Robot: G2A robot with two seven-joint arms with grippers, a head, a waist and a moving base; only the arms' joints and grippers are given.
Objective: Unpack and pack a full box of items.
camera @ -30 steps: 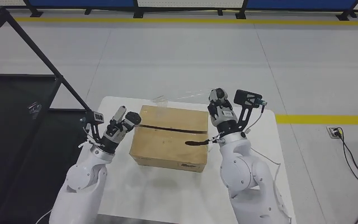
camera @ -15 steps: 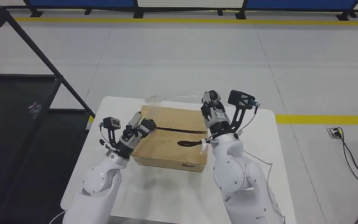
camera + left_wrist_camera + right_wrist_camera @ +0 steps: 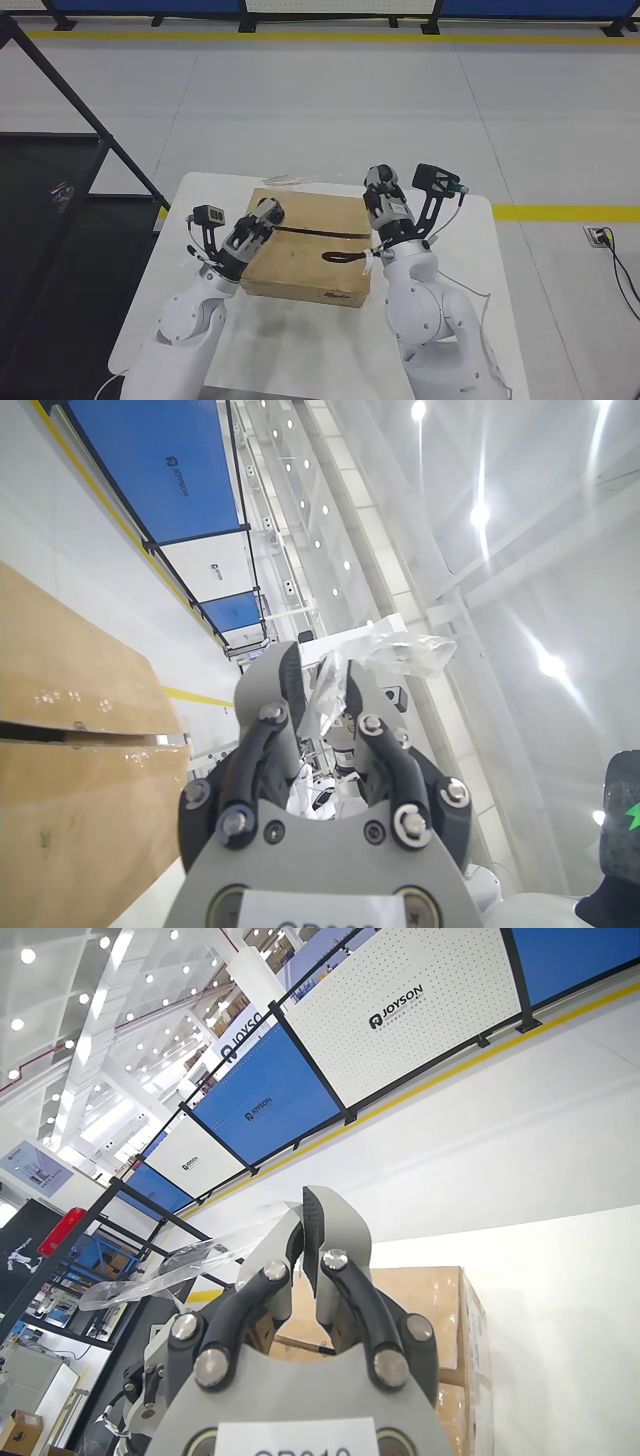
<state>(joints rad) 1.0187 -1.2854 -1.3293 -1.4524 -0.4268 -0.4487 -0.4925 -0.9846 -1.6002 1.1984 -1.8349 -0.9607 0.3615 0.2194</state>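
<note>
The closed brown cardboard box (image 3: pixel 305 250) lies in the middle of the white table (image 3: pixel 300 340), between the two arms. The seam (image 3: pixel 310 232) between its top flaps, the box's long axis, runs from one arm's side to the other.

The left gripper (image 3: pixel 270 210) is held over the left end of that seam and is judged the nearer to it. The right gripper (image 3: pixel 378 180) is held at the box's far right corner. Both are pointed up and away, so the box is found beside and below the jaws, not ahead of them. A turn downward would be called for before a flap could be taken.

In the left wrist view the jaws of the left gripper (image 3: pixel 322 685) are seen narrowly apart, with a crumpled piece of clear plastic film (image 3: pixel 400 652) standing in the gap. In the right wrist view the jaws of the right gripper (image 3: pixel 302 1223) are seen closed together. A strip of the film (image 3: pixel 150 1278) reaches its fingertip, but whether it is caught there cannot be told.

The table is smooth and white. Beyond it, pale floor with a yellow line (image 3: pixel 560 212) and blue and white panels (image 3: pixel 400 1018) are seen.
</note>
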